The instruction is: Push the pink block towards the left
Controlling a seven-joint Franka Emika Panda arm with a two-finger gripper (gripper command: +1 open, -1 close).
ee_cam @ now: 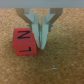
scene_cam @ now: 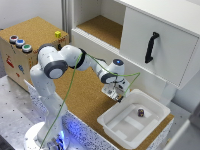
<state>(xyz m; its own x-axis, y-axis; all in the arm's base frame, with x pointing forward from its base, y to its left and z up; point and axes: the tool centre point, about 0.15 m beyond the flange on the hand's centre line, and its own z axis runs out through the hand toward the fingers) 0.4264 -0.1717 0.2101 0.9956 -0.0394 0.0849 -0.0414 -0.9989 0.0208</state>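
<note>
The arm stands at the lower left of the exterior view and reaches to the middle. Its gripper hangs over the cork table, just beside the tray at the lower right. A small dark block lies in the tray. A cabinet fills the upper right. A box sits at the upper left, with a small cube on top. In the wrist view the block sits on the table, touching one side of the gripper.
</note>
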